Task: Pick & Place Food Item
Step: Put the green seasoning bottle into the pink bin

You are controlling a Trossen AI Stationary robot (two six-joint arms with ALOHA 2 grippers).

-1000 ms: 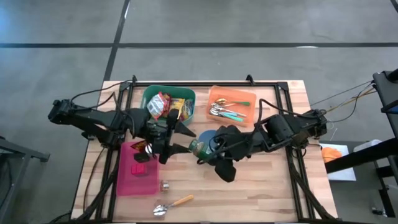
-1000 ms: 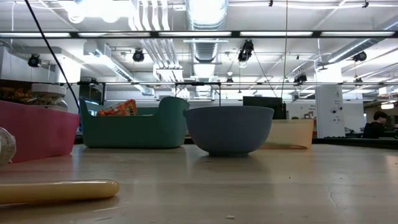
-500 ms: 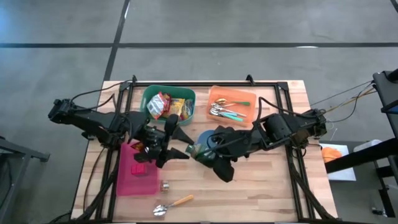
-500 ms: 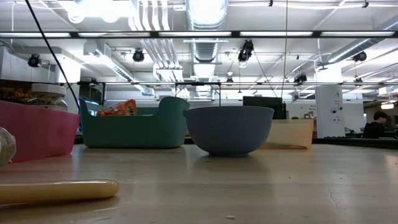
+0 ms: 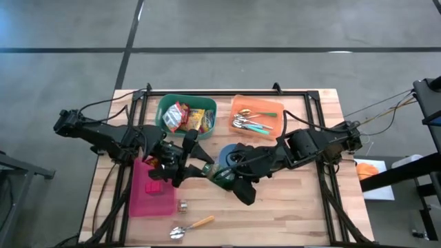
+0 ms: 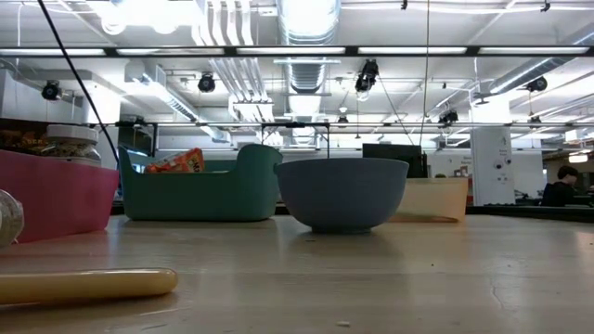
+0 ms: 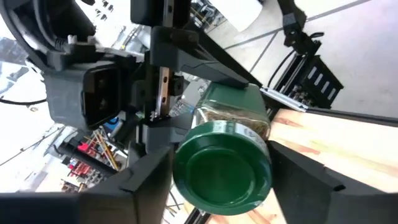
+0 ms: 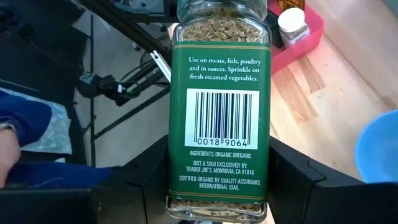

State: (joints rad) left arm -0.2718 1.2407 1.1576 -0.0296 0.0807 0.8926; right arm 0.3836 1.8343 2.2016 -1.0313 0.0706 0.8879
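Moved: left gripper [image 5: 201, 164] closer, open round jar [image 5: 220, 173] | right gripper [image 5: 229, 178] grips it | green bin [image 5: 187, 114]: snacks

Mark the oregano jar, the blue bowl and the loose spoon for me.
oregano jar [image 8: 219, 118], right wrist view, on its green label by the barcode.
blue bowl [image 6: 342, 193], low view, middle of its outer wall.
spoon [image 5: 201, 222], high view, on its pale handle.
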